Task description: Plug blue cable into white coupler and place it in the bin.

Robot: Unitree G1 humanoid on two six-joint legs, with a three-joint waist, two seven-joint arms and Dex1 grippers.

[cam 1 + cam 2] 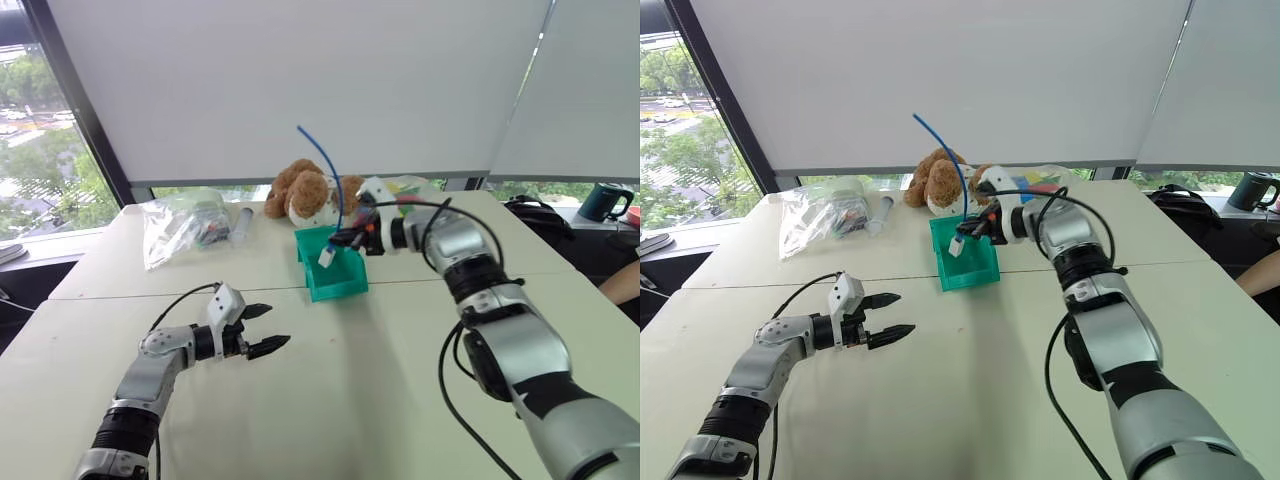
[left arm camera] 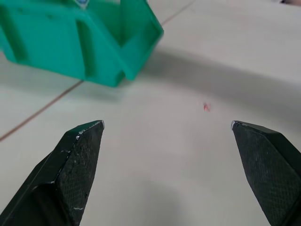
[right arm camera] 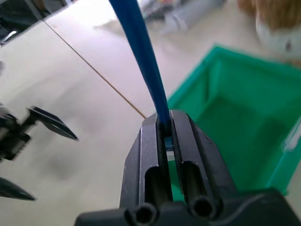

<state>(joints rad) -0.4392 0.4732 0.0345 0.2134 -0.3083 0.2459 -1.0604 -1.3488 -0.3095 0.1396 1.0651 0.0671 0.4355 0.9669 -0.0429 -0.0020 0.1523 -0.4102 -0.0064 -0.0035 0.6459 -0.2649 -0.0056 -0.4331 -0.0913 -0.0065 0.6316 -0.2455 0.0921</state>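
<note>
Where teal bin point(image 1: 335, 270) sits, stiff blue cable point(image 1: 325, 165) arcs

1. Both arms are built of rounded silver-grey shells joined by black segments, with a ribbed black collar low on the left forearm.
2. A thin black cable loops loosely along each arm.
3. The left hand point(image 1: 268, 329) has a white boxy block at its wrist and two black pointed fingers point(image 2: 75, 169) with a fine textured surface.
4. The right hand point(image 3: 165, 129) has black grooved fingers ending in round sockets at their base.
</note>
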